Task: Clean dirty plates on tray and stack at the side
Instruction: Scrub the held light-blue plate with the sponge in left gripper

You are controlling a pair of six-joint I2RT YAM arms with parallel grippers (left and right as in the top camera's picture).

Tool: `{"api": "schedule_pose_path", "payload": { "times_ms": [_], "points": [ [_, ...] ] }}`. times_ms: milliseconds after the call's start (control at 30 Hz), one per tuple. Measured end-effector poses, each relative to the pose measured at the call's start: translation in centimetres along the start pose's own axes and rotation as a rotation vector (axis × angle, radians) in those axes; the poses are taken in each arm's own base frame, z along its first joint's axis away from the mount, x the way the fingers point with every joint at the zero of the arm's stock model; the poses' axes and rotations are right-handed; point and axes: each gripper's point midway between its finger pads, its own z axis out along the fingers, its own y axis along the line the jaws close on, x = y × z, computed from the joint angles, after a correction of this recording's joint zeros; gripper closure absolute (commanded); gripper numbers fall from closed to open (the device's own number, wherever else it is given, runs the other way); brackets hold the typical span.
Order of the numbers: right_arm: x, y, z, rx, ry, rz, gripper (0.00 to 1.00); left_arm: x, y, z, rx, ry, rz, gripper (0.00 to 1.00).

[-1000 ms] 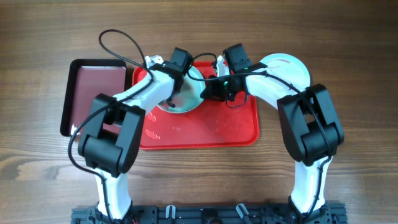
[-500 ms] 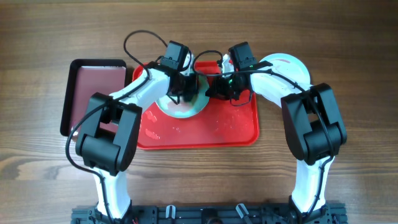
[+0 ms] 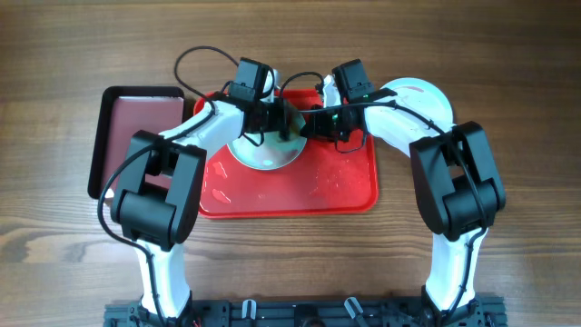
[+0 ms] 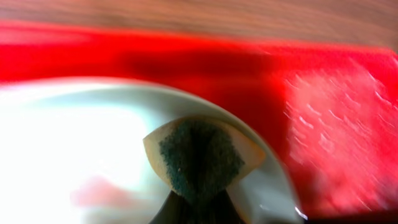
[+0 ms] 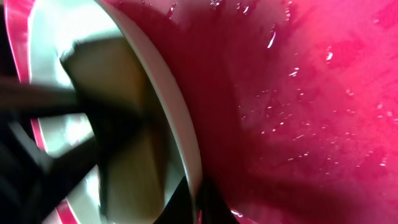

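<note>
A light blue plate sits tilted on the bright red tray. My left gripper is shut on a sponge with a dark green scrub face and presses it on the plate, where a faint reddish smear shows. My right gripper is shut on the plate's rim, one finger on each side. A white plate with a reddish mark lies on the table right of the tray, partly under the right arm. A third plate is not in view.
A smaller dark maroon tray with a black rim lies left of the red tray. Water droplets cover the red tray's floor. Cables loop above both wrists. Bare wooden table surrounds the trays.
The left gripper with the sponge has moved right across the plate toward the right gripper. The plate has shifted slightly. The right arm has hardly moved.
</note>
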Motion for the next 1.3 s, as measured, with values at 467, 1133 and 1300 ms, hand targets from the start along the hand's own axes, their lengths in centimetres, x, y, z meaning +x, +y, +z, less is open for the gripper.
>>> {"api": "schedule_pose_path", "payload": {
  "times_ms": [467, 1133, 1300],
  "points": [
    [1.6, 1.7, 0.8, -0.034, 0.051, -0.055, 0.96, 5.0, 8.6, -5.9, -0.541, 0.185, -0.080, 0.96],
    [1.6, 0.7, 0.4, -0.014, 0.058, -0.014, 0.96, 2.7, 2.2, -4.3, 0.081, 0.282, 0.021, 0.96],
    [1.8, 0.6, 0.4, -0.009, 0.065, 0.022, 0.96, -4.1, 3.6, -8.4, 0.044, 0.098, -0.054, 0.96]
  ]
}}
